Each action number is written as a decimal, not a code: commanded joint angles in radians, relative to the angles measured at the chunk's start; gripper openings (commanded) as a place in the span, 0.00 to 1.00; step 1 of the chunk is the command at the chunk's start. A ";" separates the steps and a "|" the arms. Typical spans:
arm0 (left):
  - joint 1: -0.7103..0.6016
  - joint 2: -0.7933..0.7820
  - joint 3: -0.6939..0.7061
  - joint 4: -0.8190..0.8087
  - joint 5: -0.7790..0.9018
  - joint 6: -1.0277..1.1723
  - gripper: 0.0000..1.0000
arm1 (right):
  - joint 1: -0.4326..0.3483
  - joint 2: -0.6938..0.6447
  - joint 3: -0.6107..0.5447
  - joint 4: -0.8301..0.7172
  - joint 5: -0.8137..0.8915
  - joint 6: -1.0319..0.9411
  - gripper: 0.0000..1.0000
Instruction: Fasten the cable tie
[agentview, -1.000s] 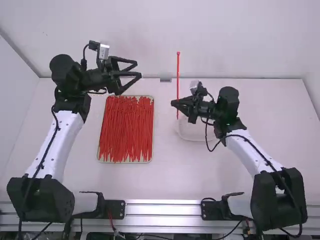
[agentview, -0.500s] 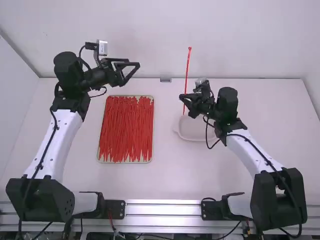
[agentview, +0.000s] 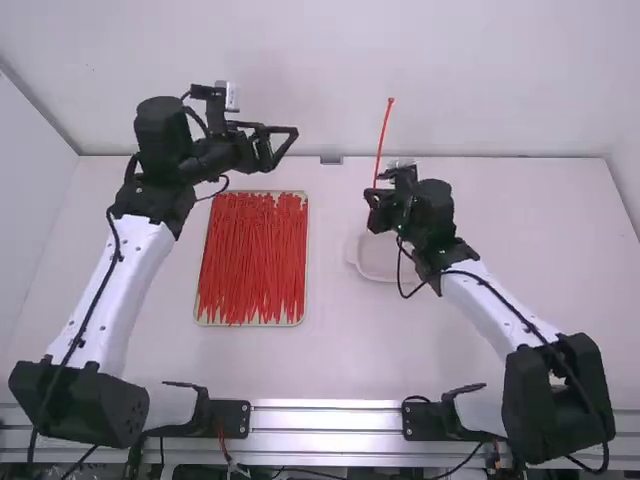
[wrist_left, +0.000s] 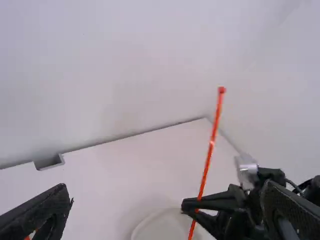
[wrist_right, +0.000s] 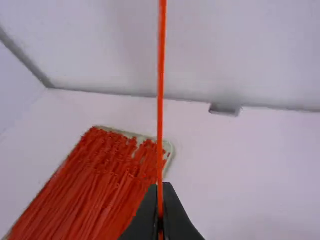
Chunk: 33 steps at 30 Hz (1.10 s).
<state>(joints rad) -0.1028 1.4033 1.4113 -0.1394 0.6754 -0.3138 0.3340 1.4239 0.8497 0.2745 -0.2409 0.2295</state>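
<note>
High view overlooks table (agentview: 330, 340); wrist views share cable tie (wrist_left: 208, 150).

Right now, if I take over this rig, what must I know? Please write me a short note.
The right pincer is shut on one red tie, which it holds upright above the bowl.
The left pincer is open and empty, raised over the far end of the tray, pointing toward the tie.
The tray is full of spare ties.
Done: one tie picked up.
Left: the tie is straight, no loop yet; bend it, thread it and pull it tight.
</note>
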 joint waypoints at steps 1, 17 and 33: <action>-0.031 0.002 0.032 -0.006 -0.053 0.042 0.99 | 0.043 0.000 0.067 -0.036 0.201 0.008 0.00; -0.177 0.002 0.033 -0.042 -0.219 0.072 0.99 | 0.359 0.000 0.186 -0.264 0.873 -0.032 0.00; -0.200 0.002 0.033 -0.030 -0.137 0.034 0.99 | 0.537 0.000 0.186 -0.287 1.255 -0.062 0.00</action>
<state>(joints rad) -0.2897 1.4033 1.4147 -0.1768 0.5041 -0.2722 0.8619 1.4239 1.0042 -0.0120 0.9108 0.1680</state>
